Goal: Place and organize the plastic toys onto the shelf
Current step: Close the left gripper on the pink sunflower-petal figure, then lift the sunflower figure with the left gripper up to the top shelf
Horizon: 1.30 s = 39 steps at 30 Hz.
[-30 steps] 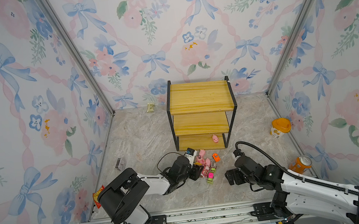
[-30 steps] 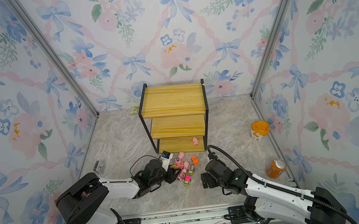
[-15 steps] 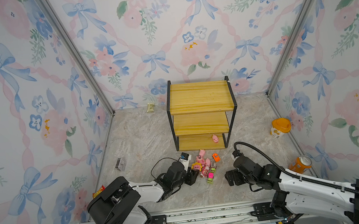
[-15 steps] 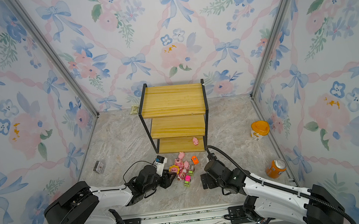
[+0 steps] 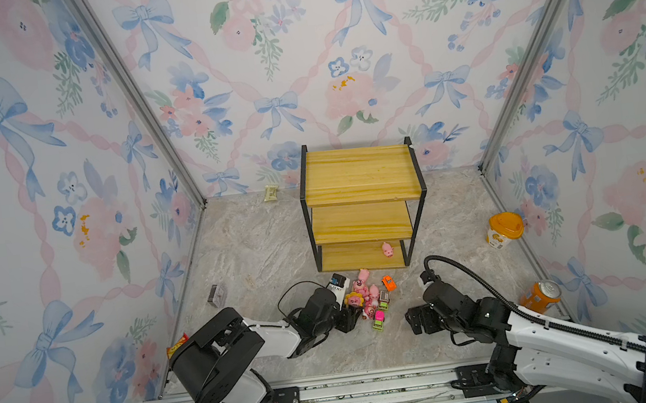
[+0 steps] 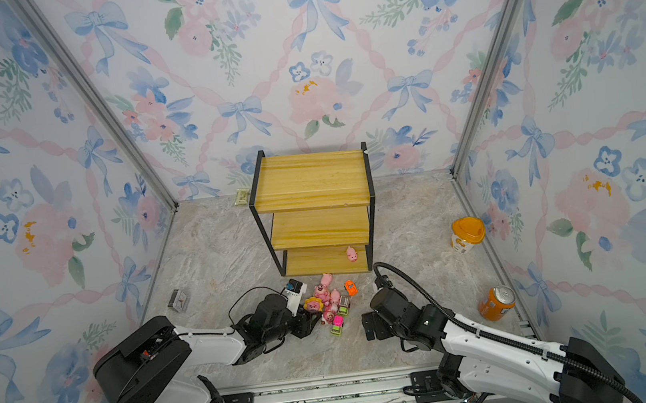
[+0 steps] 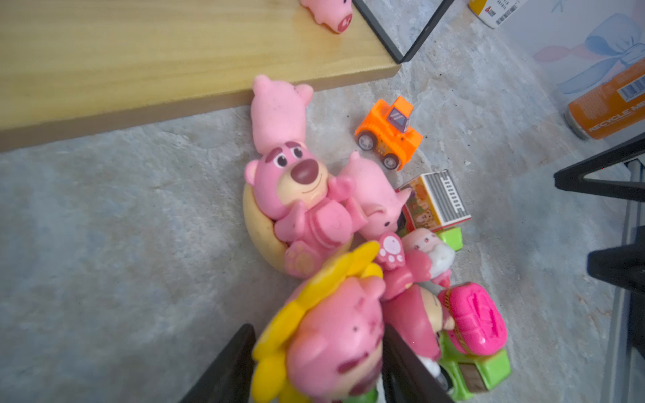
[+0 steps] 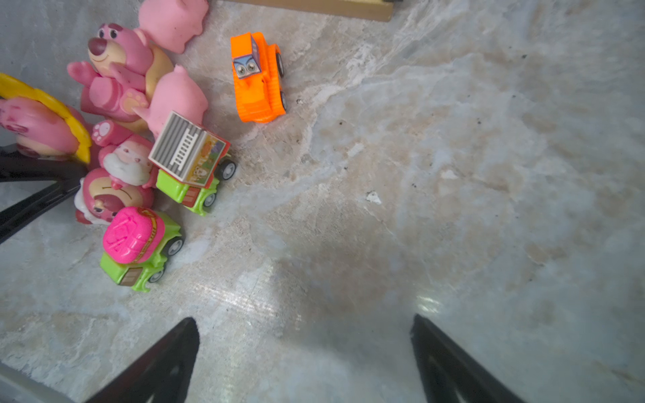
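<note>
The shelf [image 5: 360, 177] stands at the back, with one pink pig [image 5: 387, 250] on its bottom board [image 7: 139, 52]. In front of it lies a pile of plastic toys. My left gripper [image 7: 317, 329] is low at the pile's near-left side and closing on the sunflower bear [image 7: 335, 335], one finger against the yellow ring and one against the head. Beyond it lie a bear on a moon [image 7: 300, 195], two pigs [image 7: 279, 111], an orange car [image 8: 258, 76], a red-green car [image 8: 188, 153] and a pink-green car [image 8: 136, 240]. My right gripper [image 8: 303, 317] stands open over bare floor, right of the pile.
A yellow-lidded cup [image 5: 502, 228] and an orange can [image 5: 540, 296] stand by the right wall. A small grey box [image 5: 215, 295] and a red packet [image 5: 176, 348] lie near the left wall. A pale packet [image 5: 270, 193] lies at the back.
My left arm drew back slightly from the pile, then came forward again around the sunflower bear. The toys and the right arm have stayed where they were.
</note>
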Tool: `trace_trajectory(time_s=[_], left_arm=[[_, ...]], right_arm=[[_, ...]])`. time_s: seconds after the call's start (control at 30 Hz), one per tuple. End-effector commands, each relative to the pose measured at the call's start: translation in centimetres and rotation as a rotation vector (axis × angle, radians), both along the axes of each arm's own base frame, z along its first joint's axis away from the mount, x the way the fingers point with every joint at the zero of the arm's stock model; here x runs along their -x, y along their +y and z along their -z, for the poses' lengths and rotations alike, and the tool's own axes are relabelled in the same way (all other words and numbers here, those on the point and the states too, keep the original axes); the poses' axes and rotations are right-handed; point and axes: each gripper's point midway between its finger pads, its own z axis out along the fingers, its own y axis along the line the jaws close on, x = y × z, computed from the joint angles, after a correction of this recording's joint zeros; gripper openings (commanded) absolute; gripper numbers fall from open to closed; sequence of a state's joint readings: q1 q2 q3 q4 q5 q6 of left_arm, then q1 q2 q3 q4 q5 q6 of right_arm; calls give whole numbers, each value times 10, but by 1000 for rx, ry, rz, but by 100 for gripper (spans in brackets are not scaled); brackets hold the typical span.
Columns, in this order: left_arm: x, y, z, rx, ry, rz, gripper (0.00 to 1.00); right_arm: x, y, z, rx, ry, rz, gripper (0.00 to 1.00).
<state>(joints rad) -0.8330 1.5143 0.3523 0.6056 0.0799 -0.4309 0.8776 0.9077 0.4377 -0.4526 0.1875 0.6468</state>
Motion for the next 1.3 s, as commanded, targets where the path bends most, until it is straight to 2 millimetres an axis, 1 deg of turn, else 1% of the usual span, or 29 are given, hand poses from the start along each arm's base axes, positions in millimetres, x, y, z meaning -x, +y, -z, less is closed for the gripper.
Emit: trace_trajectory(time_s=[0.0,0.17,0.3,0.53,0.67,0.77,0.87,0.93,1.0,1.1,1.17,1.27], left_arm=[[1,-5,5,-25,2,35,58],[-2,-8,12,-41,12,35,54],[-2,-8,15,-48,20,34,48],[2,-1,17,-51,27,19,42],[2,5,13,-48,13,0,29],[3,7,11,-44,5,-5,23],[5,6,8,-34,5,7,20],[6,3,3,-18,0,17,19],[7,-1,-5,4,-7,36,19],[8,-6,-20,11,-21,72,16],[9,-10,-32,13,-37,100,11],[9,-14,-58,39,-83,132,10]], right_arm=[[1,-7,5,22,9,20,97],[1,-8,6,23,9,26,97],[1,-9,6,29,10,26,97],[0,-8,6,29,9,26,97],[0,-7,6,29,10,26,97],[-1,-7,7,34,12,23,97],[-1,-5,6,32,11,21,97],[-1,-6,5,34,13,21,97],[-1,-6,4,33,11,19,97],[0,-8,2,38,5,20,97],[0,-9,1,42,4,16,97],[-1,-9,-1,45,5,14,97]])
